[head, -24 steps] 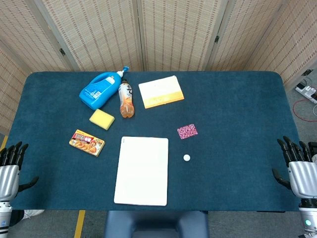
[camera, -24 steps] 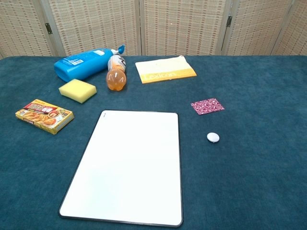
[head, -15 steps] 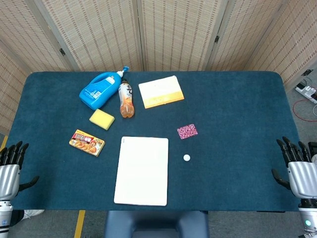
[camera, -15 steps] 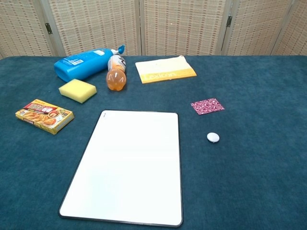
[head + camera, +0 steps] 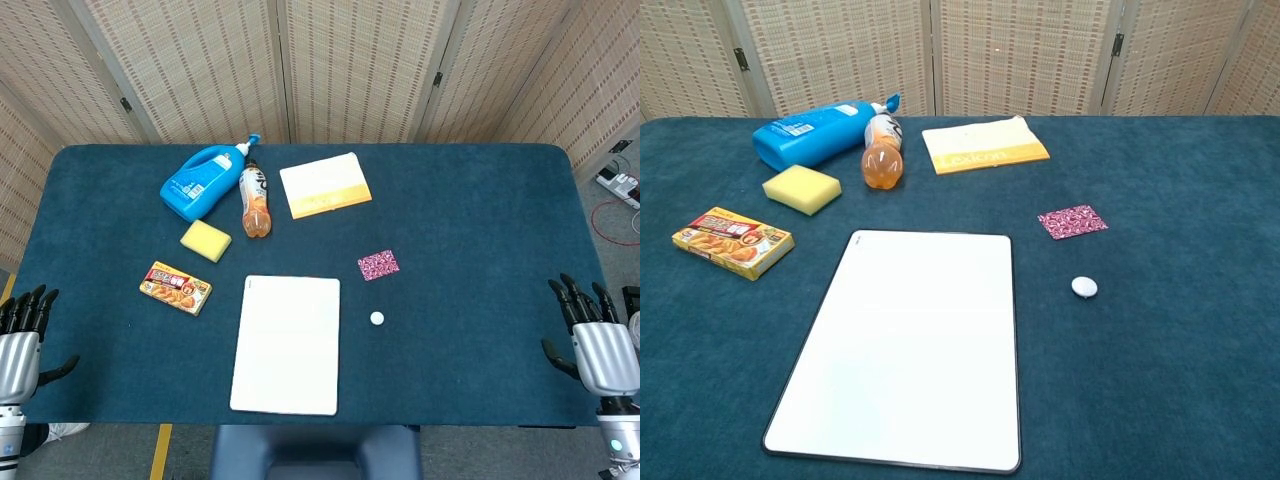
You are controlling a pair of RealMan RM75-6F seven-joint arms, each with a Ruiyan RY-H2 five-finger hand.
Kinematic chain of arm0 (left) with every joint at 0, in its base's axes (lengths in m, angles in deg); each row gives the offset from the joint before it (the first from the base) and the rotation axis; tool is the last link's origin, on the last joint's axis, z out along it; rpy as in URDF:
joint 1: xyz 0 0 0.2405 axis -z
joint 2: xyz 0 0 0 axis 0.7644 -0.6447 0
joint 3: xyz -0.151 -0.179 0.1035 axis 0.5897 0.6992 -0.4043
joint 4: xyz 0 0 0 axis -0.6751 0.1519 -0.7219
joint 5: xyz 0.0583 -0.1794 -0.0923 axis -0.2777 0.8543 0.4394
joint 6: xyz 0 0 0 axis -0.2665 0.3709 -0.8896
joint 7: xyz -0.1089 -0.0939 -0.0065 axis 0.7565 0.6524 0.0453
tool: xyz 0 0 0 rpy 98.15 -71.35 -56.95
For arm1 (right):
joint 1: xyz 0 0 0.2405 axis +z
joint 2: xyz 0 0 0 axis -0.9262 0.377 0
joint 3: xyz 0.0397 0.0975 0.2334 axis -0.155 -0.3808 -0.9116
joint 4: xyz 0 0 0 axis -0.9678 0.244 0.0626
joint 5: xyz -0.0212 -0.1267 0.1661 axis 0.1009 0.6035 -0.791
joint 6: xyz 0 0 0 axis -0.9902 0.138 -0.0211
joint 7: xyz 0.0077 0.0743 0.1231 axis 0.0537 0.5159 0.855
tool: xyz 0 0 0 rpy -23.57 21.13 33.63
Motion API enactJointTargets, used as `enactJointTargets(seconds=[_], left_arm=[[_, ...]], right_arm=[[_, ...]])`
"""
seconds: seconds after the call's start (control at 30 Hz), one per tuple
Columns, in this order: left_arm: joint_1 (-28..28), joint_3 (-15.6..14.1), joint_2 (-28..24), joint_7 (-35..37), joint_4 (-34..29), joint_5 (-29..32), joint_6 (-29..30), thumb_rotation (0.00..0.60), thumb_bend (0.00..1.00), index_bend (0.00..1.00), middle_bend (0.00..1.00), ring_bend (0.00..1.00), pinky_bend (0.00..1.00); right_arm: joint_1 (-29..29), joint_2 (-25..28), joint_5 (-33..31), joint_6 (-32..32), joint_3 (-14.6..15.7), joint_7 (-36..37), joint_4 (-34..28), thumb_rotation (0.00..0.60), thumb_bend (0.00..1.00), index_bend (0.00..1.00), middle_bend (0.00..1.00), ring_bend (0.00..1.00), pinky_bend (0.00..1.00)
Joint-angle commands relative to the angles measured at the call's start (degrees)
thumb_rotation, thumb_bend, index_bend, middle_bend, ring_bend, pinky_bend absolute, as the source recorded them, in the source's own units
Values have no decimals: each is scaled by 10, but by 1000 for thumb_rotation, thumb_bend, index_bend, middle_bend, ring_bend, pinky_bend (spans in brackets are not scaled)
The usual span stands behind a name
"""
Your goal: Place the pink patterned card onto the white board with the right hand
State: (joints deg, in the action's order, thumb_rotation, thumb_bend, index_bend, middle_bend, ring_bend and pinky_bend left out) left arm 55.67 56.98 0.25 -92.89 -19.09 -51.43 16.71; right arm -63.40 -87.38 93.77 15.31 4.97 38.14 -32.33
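Observation:
The pink patterned card lies flat on the blue cloth, just right of the white board. The board lies near the table's front edge with nothing on it. My right hand hovers at the table's right front corner, far from the card, fingers spread and holding nothing. My left hand stays at the left front corner, fingers apart and empty. Neither hand shows in the chest view.
A small white round piece lies below the card. A curry box, yellow sponge, blue detergent bottle, orange drink bottle and yellow-white cloth lie toward the left and back.
My right hand has shifted slightly left toward the table. Everything else is as before.

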Motion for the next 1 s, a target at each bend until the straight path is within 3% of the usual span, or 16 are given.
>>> enactJointTargets(seconds=[0.03,0.33,0.57,0.77,1.0], left_arm=[[0,0,-1,0,-1,-1,0,600,209,29,57,46,0],[-4,-3,-8,5,-6,-5,5,600,209,38,57,48,0],[-10,-6,-13,9,-9,-10,12,600,209,48,57,50,0],[-18,-10,-18,14,-10,-10,19,600,209,51,57,55,0],[-27,-10,-22,19,-10,-7,26,600,209,56,57,57,0]], right_arm=[[19,-2,2,-22,-6,-9,-2,600,350,23,58,93,0],[122,0,-39,-164,-44,-49,-26,600,350,77,57,60,0],[232,-24,-124,-299,-87,-110,-26,600,350,144,62,62,0],[322,-92,-210,-373,-108,-177,39,600,350,230,88,67,0],[386,-171,-281,-405,-104,-221,128,600,350,261,110,74,0]])
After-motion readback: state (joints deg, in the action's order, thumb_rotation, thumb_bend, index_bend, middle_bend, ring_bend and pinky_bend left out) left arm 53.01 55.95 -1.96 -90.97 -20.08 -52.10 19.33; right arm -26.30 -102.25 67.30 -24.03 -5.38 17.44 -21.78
